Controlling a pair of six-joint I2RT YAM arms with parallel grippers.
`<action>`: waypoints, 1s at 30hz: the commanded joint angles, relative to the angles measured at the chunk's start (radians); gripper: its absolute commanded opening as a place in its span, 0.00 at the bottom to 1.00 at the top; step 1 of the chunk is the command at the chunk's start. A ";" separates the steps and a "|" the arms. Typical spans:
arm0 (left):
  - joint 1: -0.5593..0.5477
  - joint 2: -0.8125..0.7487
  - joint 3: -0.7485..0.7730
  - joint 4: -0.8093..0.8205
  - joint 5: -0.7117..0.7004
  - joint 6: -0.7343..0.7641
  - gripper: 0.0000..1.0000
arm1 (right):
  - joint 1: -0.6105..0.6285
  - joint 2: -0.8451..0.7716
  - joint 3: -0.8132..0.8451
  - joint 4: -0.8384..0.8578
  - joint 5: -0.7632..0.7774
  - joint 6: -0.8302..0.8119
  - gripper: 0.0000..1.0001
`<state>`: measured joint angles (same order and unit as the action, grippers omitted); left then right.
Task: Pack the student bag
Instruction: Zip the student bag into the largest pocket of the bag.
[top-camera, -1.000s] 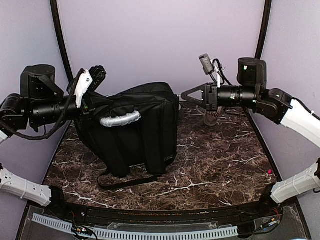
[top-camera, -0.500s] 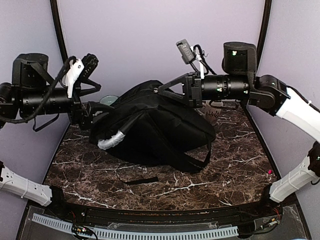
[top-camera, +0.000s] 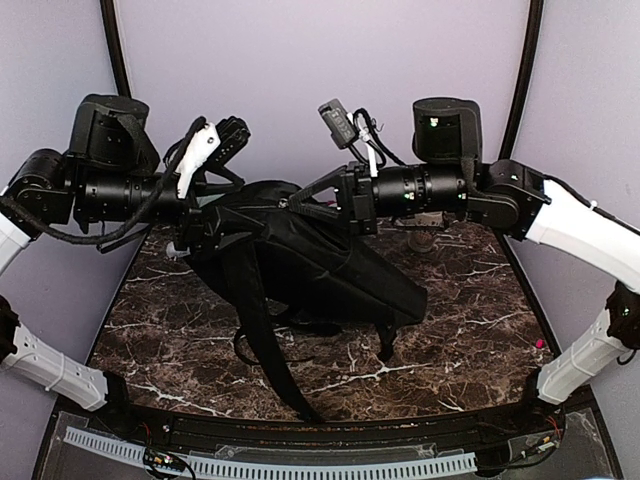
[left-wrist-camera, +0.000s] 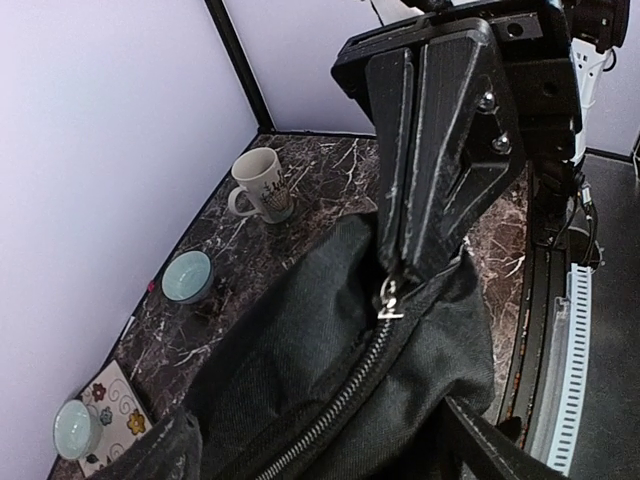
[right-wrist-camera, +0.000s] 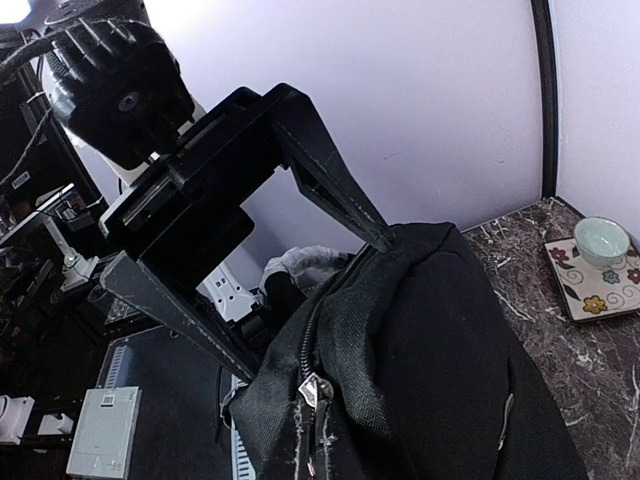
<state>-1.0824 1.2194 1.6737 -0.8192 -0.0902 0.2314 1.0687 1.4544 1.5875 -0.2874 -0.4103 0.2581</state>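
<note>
The student bag (top-camera: 330, 270) is a big black backpack that hangs above the marble table between my two arms. One long strap (top-camera: 270, 360) dangles toward the table's front edge. My right gripper (top-camera: 292, 204) is shut on the bag's zipper pull (left-wrist-camera: 388, 300). Its closed black fingers (left-wrist-camera: 440, 150) fill the left wrist view. My left gripper (top-camera: 235, 215) is open, and its two fingers (right-wrist-camera: 330, 170) straddle the bag's top edge. The grey-white handle (right-wrist-camera: 300, 265) shows behind the bag (right-wrist-camera: 450, 350) in the right wrist view.
On the table's back right part stand a white mug (left-wrist-camera: 262, 185) and a light blue bowl (left-wrist-camera: 187, 275). Beside them a small bowl (left-wrist-camera: 75, 428) sits on a flowered tile (right-wrist-camera: 590, 285). Purple walls close in the dark marble table (top-camera: 450, 330).
My left gripper has let go of the bag and opened wide. My right gripper has moved left and kept hold of the bag's zipper pull. The bag has turned over and a strap now hangs down in front.
</note>
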 joint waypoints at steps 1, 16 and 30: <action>0.085 -0.026 -0.037 0.000 0.007 0.084 0.81 | -0.009 -0.068 -0.015 0.072 0.031 -0.017 0.00; 0.155 0.201 0.178 -0.093 0.286 0.131 0.33 | -0.016 -0.221 -0.139 0.103 0.101 0.055 0.00; 0.045 0.252 0.402 -0.282 0.315 0.035 0.79 | -0.013 -0.378 -0.335 0.162 0.245 0.138 0.00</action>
<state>-0.9657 1.5009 2.0403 -1.0031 0.2379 0.2939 1.0580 1.0954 1.2503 -0.2462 -0.2211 0.3794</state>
